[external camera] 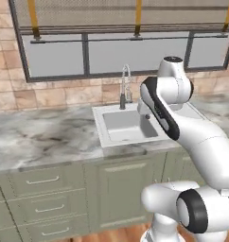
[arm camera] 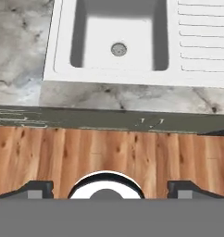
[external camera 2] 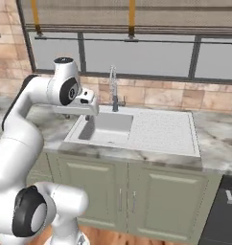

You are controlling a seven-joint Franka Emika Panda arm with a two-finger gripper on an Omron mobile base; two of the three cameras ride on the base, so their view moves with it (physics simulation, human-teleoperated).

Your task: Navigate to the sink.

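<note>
The white-grey sink (external camera: 117,124) is set into the marble counter straight ahead of me, below the window. Its square basin (external camera 2: 107,126) has a round drain (arm camera: 118,48), and the dotted drainboard (external camera 2: 160,130) lies to the right of it. The tall chrome spring-neck faucet (external camera 2: 113,88) stands at the basin's back edge. My arm is folded up in front of the counter, with the hand raised in front of the basin. My gripper (arm camera: 111,190) is open and holds nothing; its dark fingertips (arm camera: 38,188) stand far apart, looking down at the counter edge and the floor.
The marble counter (external camera: 40,134) runs left and right of the sink. Grey-green drawers (external camera: 43,194) and cabinet doors (external camera 2: 161,201) stand below it. A black oven front (external camera 2: 226,210) sits at the far right. Wooden floor (arm camera: 114,148) lies between my base and the cabinets.
</note>
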